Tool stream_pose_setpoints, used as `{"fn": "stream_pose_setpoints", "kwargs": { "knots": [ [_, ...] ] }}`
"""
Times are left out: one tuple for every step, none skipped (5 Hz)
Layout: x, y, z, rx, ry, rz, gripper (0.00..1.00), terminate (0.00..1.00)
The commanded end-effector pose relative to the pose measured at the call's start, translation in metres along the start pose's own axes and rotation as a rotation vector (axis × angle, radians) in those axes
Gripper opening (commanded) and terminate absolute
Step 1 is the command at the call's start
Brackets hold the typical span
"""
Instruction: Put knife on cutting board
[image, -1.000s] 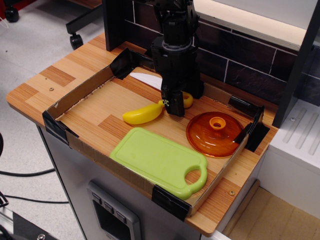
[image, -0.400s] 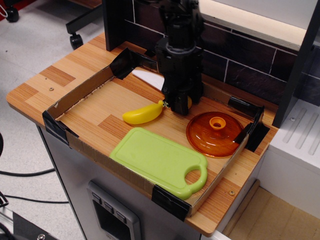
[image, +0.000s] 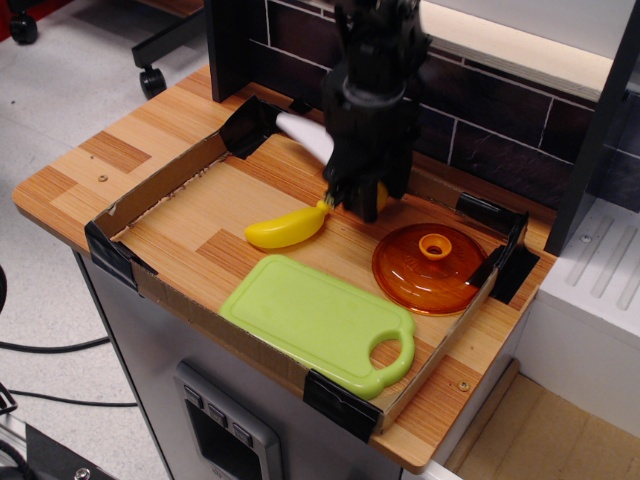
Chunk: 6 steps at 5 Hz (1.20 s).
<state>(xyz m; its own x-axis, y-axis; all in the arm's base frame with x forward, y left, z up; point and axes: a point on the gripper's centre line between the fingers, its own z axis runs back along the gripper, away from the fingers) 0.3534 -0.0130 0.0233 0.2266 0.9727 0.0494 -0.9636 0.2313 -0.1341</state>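
1. Since the cutting board (image: 315, 322) lies nearest the camera, flat at the front edge of the cardboard tray (image: 150, 185) on the wooden worktop (image: 70, 180), it makes a broad target; its bare middle looks like the safest place to set anything down, away from the oval handle hole at its right end.
2. Just behind the cutting board lies the yellow banana (image: 285, 228), and behind the board's right end sits the orange lid (image: 432, 268). A good carry, I judge, passes between them, high enough to clear the banana tip and the lid's knob.
3. Farther behind the cutting board, the end effector (image: 358, 193) is clenched on the knife (image: 303, 137): the yellow handle peeks out low between the fingers, and the white blade sticks out to the left, tilted and clear of the tray floor.
4. Because the blade overhangs to one side, the knife may swing or slip in the grip, so a slow, level move toward the cutting board seems wise.
5. Lowering until the knife nearly rests on the cutting board before letting go should stop it bouncing off the smooth plastic.
6. Beyond all this stands the dark brick backdrop (image: 480, 130); no move is needed that way.
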Motion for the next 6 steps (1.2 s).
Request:
{"fn": "stream_pose_setpoints", "kwargs": {
  "knots": [
    [0.001, 0.000, 0.092, -0.174, 0.029, 0.025, 0.00, 0.00],
    [-0.011, 0.032, 0.109, -0.138, 0.114, 0.154, 0.00, 0.00],
    [-0.023, 0.063, 0.112, 0.001, 0.187, 0.282, 0.00, 0.00],
    [-0.031, 0.077, 0.093, 0.106, 0.216, 0.316, 0.00, 0.00],
    [-0.039, 0.086, 0.063, 0.179, 0.197, 0.333, 0.00, 0.00],
    [-0.044, 0.094, 0.040, 0.178, 0.169, 0.305, 0.00, 0.00]
  ]
}}
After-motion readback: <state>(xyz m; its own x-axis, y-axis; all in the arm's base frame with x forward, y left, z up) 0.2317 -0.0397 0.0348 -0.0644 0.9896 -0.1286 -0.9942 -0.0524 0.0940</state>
